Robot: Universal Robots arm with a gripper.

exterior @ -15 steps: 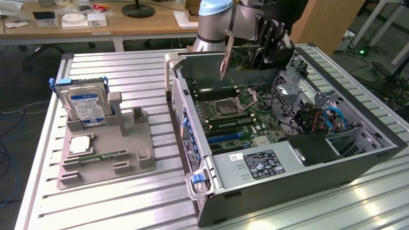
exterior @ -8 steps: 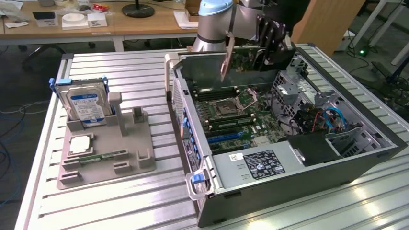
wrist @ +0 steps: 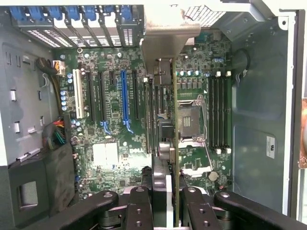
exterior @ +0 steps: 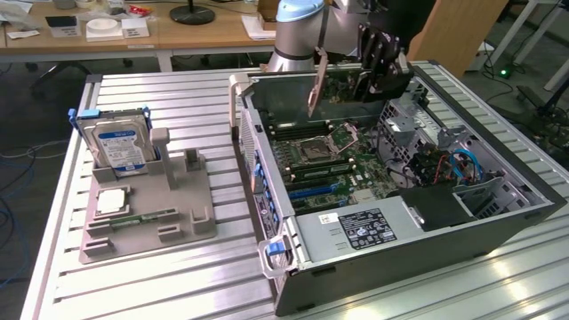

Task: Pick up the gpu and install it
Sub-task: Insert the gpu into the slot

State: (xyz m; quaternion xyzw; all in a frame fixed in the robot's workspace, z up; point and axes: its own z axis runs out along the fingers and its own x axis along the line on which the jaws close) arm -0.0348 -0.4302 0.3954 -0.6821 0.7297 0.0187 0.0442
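Note:
In the exterior view, the gpu (exterior: pixel 316 87) hangs on edge as a thin green card with a tan-looking metal bracket over the back of the open computer case (exterior: pixel 534 197). My gripper (exterior: pixel 360 90) is shut on it from above. In the wrist view the gpu (wrist: pixel 165 110) is seen edge-on, running away from my gripper (wrist: pixel 165 206) to its metal bracket (wrist: pixel 165 36). It hovers over the motherboard (wrist: pixel 108 120), between the blue expansion slot (wrist: pixel 125 100) and the empty processor socket (wrist: pixel 192 112). It sits in no slot.
Left of the case, a grey fixture (exterior: pixel 146 213) holds the silver hard drive (exterior: pixel 120 143), a green memory stick (exterior: pixel 142 218) and a square chip (exterior: pixel 113 200). The power supply (exterior: pixel 356 227) and drive bay cables (exterior: pixel 462 167) fill the case's near end. Rear slot covers (wrist: pixel 72 19) line one wall.

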